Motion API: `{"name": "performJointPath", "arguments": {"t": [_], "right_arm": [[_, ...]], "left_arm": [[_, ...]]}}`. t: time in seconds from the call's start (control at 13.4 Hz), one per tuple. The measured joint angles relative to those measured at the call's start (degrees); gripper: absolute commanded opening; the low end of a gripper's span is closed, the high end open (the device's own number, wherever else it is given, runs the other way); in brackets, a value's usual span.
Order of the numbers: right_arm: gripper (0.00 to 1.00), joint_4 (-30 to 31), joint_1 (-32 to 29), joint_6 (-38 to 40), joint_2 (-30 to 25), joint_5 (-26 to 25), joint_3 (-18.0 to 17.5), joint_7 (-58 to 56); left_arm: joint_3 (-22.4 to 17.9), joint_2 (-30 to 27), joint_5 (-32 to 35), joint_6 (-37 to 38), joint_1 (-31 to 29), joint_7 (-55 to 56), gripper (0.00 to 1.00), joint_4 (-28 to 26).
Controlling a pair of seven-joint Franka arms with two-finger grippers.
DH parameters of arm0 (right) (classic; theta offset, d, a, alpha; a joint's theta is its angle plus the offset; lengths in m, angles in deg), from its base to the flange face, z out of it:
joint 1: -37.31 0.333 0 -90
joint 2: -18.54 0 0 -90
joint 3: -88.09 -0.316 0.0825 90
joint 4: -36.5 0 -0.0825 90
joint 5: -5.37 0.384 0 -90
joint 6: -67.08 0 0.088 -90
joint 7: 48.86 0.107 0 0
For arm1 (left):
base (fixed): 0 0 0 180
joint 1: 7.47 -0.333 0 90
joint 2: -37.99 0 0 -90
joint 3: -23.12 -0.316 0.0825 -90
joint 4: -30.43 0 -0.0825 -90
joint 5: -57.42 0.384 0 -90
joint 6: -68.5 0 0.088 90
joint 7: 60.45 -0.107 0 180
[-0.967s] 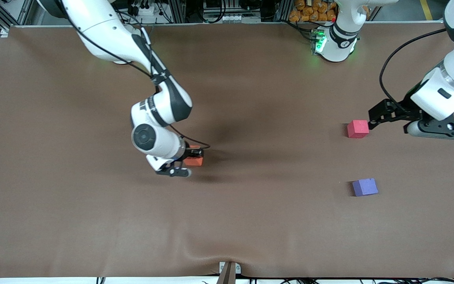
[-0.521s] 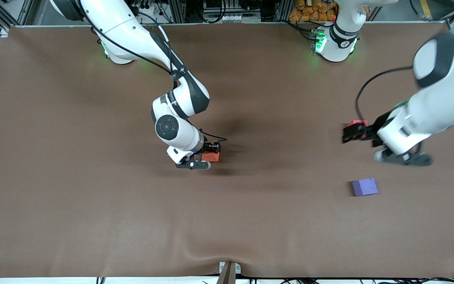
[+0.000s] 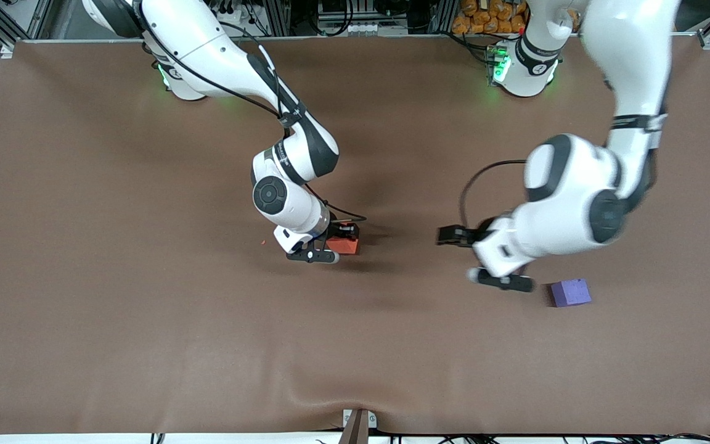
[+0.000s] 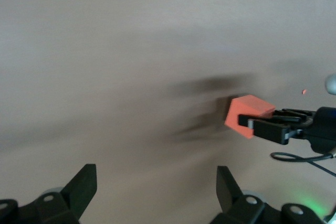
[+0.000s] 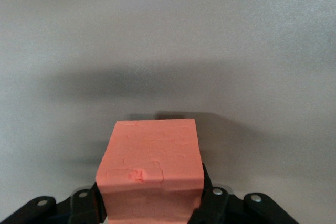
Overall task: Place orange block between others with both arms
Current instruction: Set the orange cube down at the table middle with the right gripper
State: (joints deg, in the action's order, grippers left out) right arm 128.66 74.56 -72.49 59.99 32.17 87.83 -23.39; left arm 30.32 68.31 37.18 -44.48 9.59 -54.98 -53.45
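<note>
The right arm reaches down to mid-table, where the right gripper [image 3: 344,239] is opening around the orange block [image 3: 346,246], one black finger on each side of it. From the right wrist view the block [image 5: 152,163] fills the space between the fingers. Whether it rests on the brown table [image 3: 145,339] or hangs a hair above it, I can't quite tell.

The left gripper [image 3: 445,235] hovers well above bare table between the orange block and the purple cube [image 3: 571,292], its jaws spread wide with nothing in them. The purple cube sits toward the left arm's end, nearer the front camera than the orange block. The lettering on the right arm's wrist band is too small to read.
</note>
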Motion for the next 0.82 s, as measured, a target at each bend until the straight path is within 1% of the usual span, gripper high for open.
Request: {"name": "performJointPath", "arguments": {"t": [0.15, 0.3, 0.37, 0.52, 0.6, 0.67, 0.74, 0.82], "right_arm": [[1.00, 0.0, 0.0, -0.3, 0.0, 0.0, 0.0, 0.0], [1.00, -0.2, 0.0, -0.5, 0.0, 0.1, 0.3, 0.0], [1.00, -0.4, -0.2, -0.6, -0.2, 0.1, 0.6, 0.0], [1.00, -1.1, -2.0, -0.5, -1.5, 0.1, 1.2, 0.0], [1.00, -1.2, -3.6, 1.1, -3.0, 0.1, 1.4, 0.0], [1.00, -1.5, -5.6, 4.8, -5.0, 0.0, 1.8, 0.0], [1.00, -1.7, -7.8, 9.8, -7.5, -0.6, 2.5, -0.2], [1.00, -1.9, -10.5, 15.3, -10.4, -2.3, 3.2, -0.3]], "left_arm": [[-0.1, 1.7, 0.0, -3.3, 2.6, 0.3, 1.00, 0.0], [-0.3, 3.0, 0.6, -4.3, 3.1, 0.6, 1.00, 0.0], [-0.5, 3.7, 2.2, -4.4, 3.1, 1.4, 1.00, 0.0], [-0.5, 5.1, 8.4, -4.4, 3.8, 6.5, 1.00, -0.1], [-0.4, 6.1, 11.5, -4.4, 4.5, 9.7, 1.00, -0.1], [-0.4, 7.2, 13.3, -4.4, 5.3, 12.4, 1.00, -0.2], [-0.4, 8.4, 13.9, -4.4, 5.9, 15.0, 1.00, -0.2], [-0.4, 9.4, 14.2, -4.5, 6.5, 17.7, 1.00, -0.2]]}}
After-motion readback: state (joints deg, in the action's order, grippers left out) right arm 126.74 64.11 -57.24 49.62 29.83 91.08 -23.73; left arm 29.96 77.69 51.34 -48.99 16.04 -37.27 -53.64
